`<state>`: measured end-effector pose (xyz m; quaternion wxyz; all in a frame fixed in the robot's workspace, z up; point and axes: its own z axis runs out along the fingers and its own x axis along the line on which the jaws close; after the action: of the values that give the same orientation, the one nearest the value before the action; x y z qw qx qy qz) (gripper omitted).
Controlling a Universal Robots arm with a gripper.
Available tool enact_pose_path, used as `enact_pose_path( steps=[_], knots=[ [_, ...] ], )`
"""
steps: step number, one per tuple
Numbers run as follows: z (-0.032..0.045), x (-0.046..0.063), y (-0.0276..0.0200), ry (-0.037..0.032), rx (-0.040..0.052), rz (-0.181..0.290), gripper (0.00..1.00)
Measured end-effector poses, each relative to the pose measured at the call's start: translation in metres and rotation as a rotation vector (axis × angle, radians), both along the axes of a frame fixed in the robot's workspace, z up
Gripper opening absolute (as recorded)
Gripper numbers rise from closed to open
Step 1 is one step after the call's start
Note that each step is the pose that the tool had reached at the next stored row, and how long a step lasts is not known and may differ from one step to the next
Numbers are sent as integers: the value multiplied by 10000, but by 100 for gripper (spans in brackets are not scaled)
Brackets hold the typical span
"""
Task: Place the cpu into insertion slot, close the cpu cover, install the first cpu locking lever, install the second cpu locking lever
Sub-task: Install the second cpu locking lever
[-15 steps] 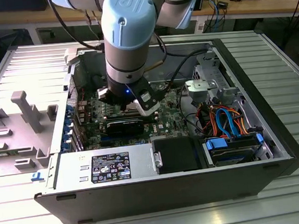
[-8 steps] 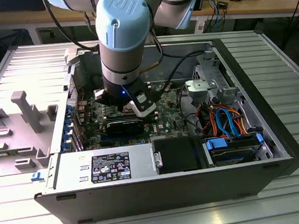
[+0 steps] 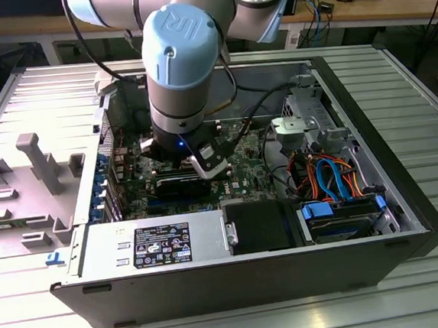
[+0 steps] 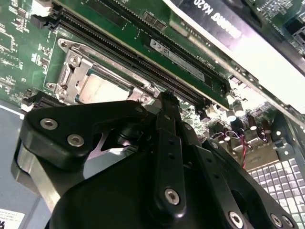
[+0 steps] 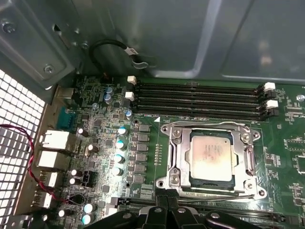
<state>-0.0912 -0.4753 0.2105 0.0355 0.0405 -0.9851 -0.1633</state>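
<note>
Inside the open grey computer case, on the green motherboard, the dull silver-grey square cpu already sits in the square metal-rimmed insertion slot, with the thin silvery cpu cover lying flat around it. The thin wire locking lever along the socket's near edge looks down, though I can't tell if it's latched. The black gripper hangs just beside that edge with its fingertips drawn together, holding nothing. For lever work, press low and sideways, keeping clear of the black memory slots. The arm reaches steeply down, wrist nearly vertical over the board.
</note>
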Motion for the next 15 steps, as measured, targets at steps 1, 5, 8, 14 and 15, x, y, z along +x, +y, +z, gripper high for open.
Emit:
enact_pose_path(
  steps=[1,5,8,14,15],
  knots=[
    [-16,-4,2,0,33,-2,11],
    [-72,-15,11,-1,91,-1,11],
    [-96,-26,18,1,90,0,11],
    [-121,-42,66,0,91,1,11],
    [-126,-45,66,0,90,-1,11]
  ],
)
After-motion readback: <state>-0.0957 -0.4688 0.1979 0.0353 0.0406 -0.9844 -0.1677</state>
